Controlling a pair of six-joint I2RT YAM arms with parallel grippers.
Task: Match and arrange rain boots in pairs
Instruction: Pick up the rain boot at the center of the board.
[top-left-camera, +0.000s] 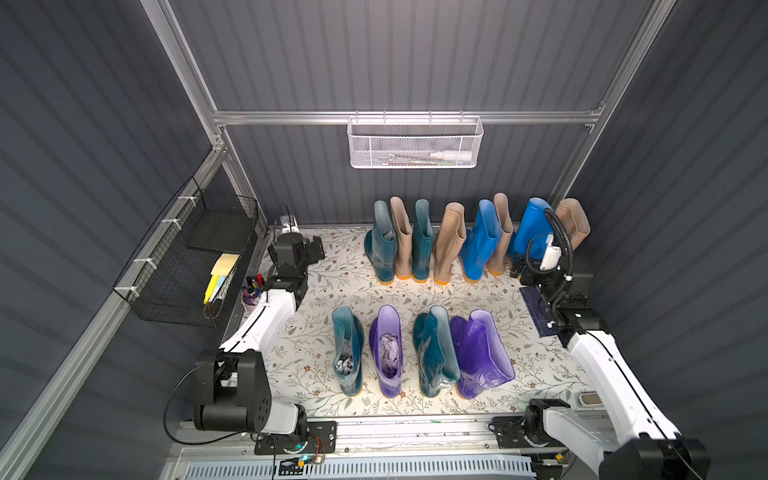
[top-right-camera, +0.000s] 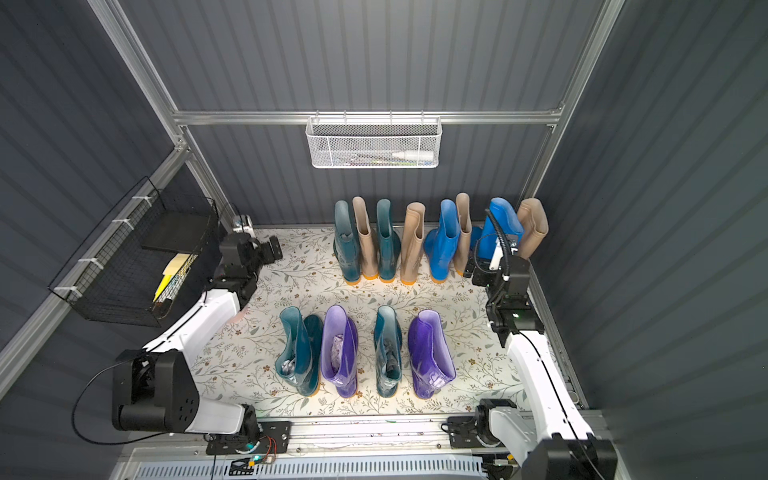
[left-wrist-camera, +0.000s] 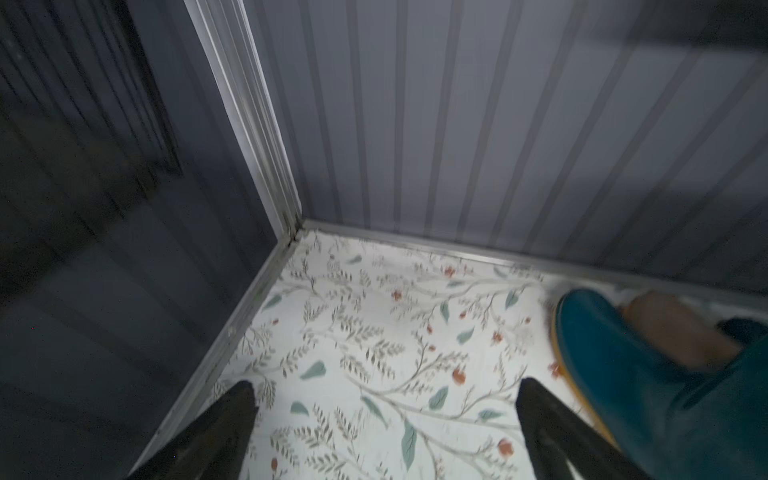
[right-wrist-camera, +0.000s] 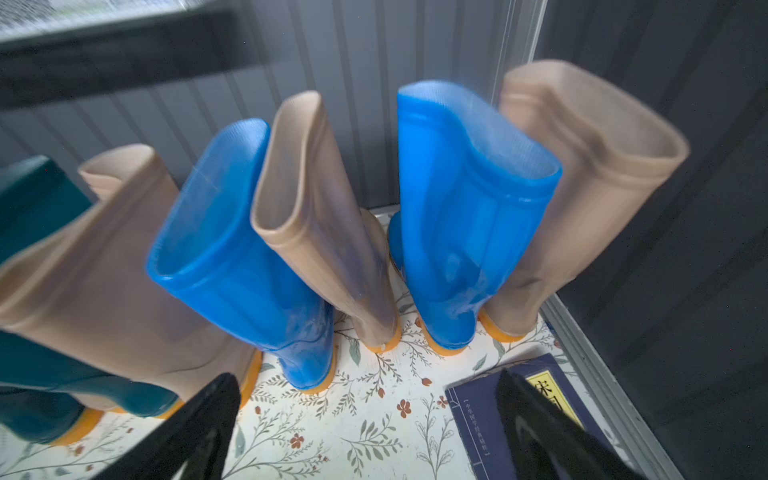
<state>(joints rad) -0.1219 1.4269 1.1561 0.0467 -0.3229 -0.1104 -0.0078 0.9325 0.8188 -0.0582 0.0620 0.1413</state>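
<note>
Floral mat (top-left-camera: 324, 291) covers the whole work floor. All the rain boots stand on it, upright, twelve counted in both top views.

Back row (top-left-camera: 451, 245), eight along the rear wall: teal, beige, teal, beige, blue, beige, blue, beige. No two alike stand side by side.

Front row (top-left-camera: 432, 353), four nearer the arm bases: teal, purple, teal, purple. Same alternation.

Judgement: no pairing shows yet. All six pairs are left to make, since a boot of another colour stands between each boot and its mate.

Left gripper (left-wrist-camera: 385, 388) hangs over bare mat in the far left corner, fingers spread wide, nothing between them. A teal boot (left-wrist-camera: 648, 374) is near it, not touching.

Right gripper (right-wrist-camera: 368, 376) is at the far right, facing the blue and beige end of the back row, likewise wide apart and empty.

Dark blue book (right-wrist-camera: 478, 419) lies flat on the mat under the right gripper, near the last beige boot.

Writing: the book has a yellow title label with large Chinese characters, mostly hidden by a finger. A small white column of characters runs beside it, too fine to read. No brand or mark seen on any boot.
</note>
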